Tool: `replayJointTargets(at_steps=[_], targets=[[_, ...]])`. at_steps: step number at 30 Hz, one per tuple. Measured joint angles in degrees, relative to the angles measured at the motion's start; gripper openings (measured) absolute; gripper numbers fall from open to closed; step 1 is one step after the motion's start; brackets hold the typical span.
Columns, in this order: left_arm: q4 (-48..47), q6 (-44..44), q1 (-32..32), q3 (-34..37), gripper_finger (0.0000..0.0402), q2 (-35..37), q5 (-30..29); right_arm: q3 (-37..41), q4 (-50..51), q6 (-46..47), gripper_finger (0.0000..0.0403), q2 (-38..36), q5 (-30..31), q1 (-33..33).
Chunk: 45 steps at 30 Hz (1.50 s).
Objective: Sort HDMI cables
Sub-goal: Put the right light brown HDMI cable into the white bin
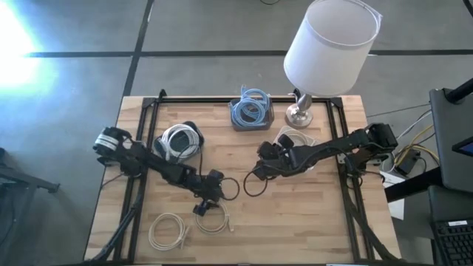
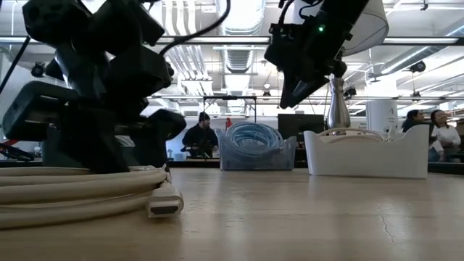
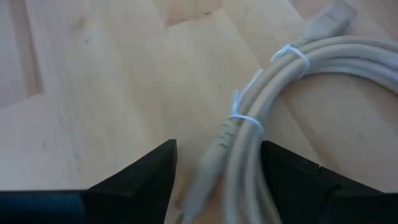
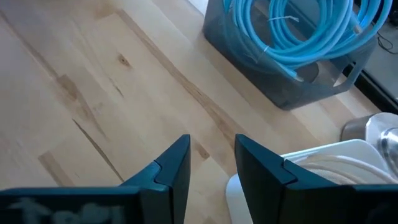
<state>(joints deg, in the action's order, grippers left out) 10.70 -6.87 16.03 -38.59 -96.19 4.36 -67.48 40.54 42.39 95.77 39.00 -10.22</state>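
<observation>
Left gripper (image 1: 205,209) down at the front of the table (image 1: 295,222), fingers spread around a beige cable coil (image 3: 292,93), not clenched; another beige coil (image 1: 167,229) lies just left; blue cables (image 1: 250,109) fill the grey bin (image 1: 251,123); right gripper (image 1: 260,171) hovers mid-table, released, holding nothing.

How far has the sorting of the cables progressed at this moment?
Partly done. Blue cables already lie in the grey bin, and beige coils in the white tray. The left hand is open around a beige coil. Another beige coil remains on the table, and the right hand is empty.
</observation>
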Motion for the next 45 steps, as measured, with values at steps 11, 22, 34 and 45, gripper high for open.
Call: replayJointTargets(at_steps=[11, 22, 34, 45], targets=[[0.1, -1.1, 0.0, 0.0, 0.0090, 0.4, -2.3, 4.4, -9.5, -3.0, 0.0129, 0.0, -1.0, 0.0], [-0.3, -4.1, -0.3, -2.0, 0.0105, 2.9, -39.7, 6.5, -34.7, -15.7, 0.0119, 0.0, -13.0, -0.1], [0.3, -5.6, -0.6, -9.6, 0.0107, 3.0, -45.2, 7.6, -36.5, -27.8, 0.0140, 0.0, -14.4, 0.0], [0.2, -10.5, -0.7, -13.0, 0.0109, 3.1, -49.5, 9.7, -36.6, -28.2, 0.0164, 0.0, -16.4, 0.1]])
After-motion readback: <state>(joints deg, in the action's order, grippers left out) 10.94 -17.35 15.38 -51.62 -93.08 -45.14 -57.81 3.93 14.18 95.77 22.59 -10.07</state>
